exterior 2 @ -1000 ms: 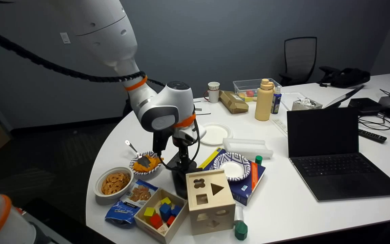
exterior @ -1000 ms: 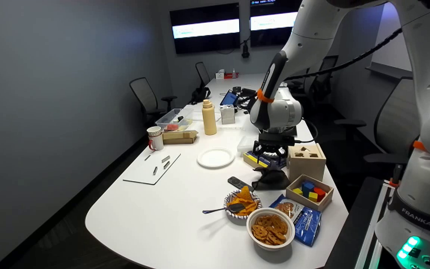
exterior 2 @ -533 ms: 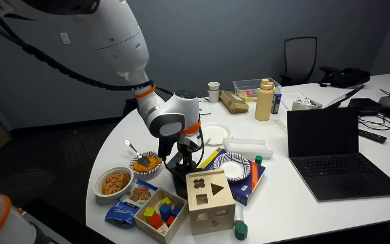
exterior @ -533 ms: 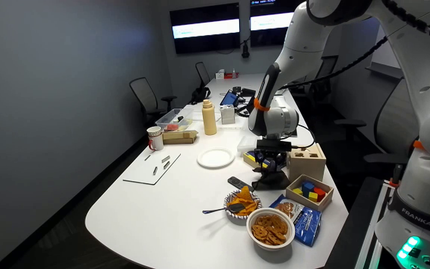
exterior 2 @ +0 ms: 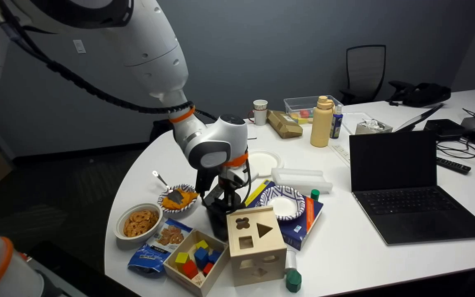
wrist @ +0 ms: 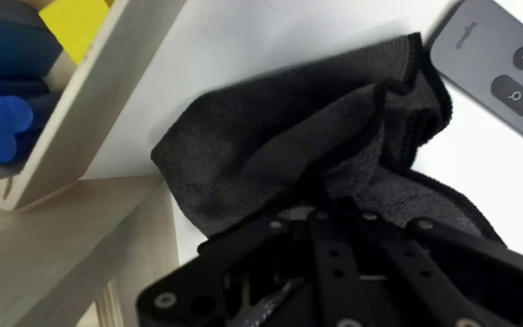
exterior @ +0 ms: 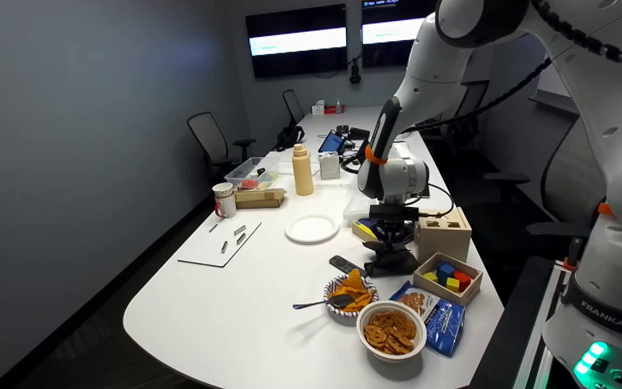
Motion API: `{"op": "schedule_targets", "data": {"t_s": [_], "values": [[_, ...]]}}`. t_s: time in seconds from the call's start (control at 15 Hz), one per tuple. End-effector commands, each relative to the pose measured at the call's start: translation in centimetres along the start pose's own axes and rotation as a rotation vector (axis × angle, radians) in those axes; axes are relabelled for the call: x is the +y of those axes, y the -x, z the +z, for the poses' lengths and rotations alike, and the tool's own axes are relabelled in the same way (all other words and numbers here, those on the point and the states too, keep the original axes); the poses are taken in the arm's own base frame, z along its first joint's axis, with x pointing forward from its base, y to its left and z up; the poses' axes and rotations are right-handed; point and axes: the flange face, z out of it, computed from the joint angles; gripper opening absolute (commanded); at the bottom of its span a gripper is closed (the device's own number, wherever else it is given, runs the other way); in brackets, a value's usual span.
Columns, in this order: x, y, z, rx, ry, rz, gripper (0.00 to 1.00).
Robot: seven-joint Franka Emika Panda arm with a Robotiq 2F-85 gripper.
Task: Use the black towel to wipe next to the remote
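Wrist view: the claw stands at the bottom, its two fingers close together, with a fold of the towel pinched at the tips. The rest of the towel lies crumpled on the surface, spread out ahead of the claw and to both sides of it. Ahead and to the right of the claw in this view, the grey remote rests just beside a corner of the towel; I cannot tell whether the two touch. Ahead and to the left is the tray, holding blue and yellow blocks, and directly left of the claw stands the wooden box.

In an exterior view, the towel sits right under the claw, gathered up toward it in a dark peak. In front of the claw are the chips with a spoon resting on them, the pretzels and a blue bag. To its left lies the white plate; farther back on that side stand the bottle and, farthest left of the three, the cup.

In an exterior view, the book lies to the right of the claw, with the patterned plate on top. The laptop stands open, well apart from the claw on the same side. Claw and towel run together there into one dark shape, partly covered by the box.
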Motion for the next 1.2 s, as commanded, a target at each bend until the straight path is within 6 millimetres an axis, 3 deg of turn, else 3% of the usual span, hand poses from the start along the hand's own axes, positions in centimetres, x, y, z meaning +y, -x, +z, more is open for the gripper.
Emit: {"op": "schedule_targets", "data": {"t_s": [0.0,0.33,0.47,0.67,1.13], "values": [[-1.8,0.2,-1.4,-0.002,-0.015,-0.007,0.00],[-5.3,1.9,-4.8,0.070,-0.101,-0.078,0.01],[-6.8,1.9,-5.2,0.093,-0.127,-0.099,0.01],[-8.1,1.0,-4.1,0.109,-0.123,-0.129,0.01],[-9.1,-1.9,-1.4,0.063,-0.143,-0.145,0.01]]}}
